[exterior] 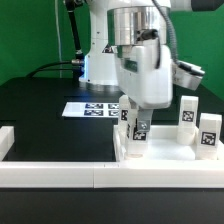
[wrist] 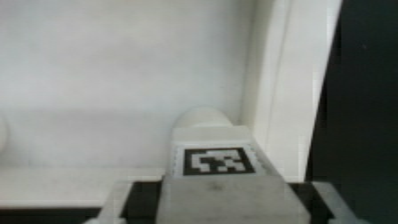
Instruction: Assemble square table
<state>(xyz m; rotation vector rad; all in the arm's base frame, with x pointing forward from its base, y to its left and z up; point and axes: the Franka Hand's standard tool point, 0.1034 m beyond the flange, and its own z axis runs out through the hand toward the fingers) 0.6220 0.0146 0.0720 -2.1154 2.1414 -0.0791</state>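
My tool [exterior: 137,128] hangs over the square top [exterior: 165,152], with a leg [exterior: 138,130] between its fingers, standing upright on the top near its corner on the exterior view's left. Two more legs [exterior: 187,113] [exterior: 208,133] stand toward the exterior view's right. The marker board [exterior: 92,109] lies on the table [exterior: 45,110] behind the top. A border rail [exterior: 60,176] runs in front.

In the wrist view the leg [wrist: 217,150] sits just beside the top's rim [wrist: 285,70].

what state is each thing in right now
end effector: shut on a table leg, low over the tabletop
held table leg: upright, tag facing the wrist camera
tabletop: flat on the table, against the border rail
three loose legs: standing upright, ungrasped
marker board: lying flat
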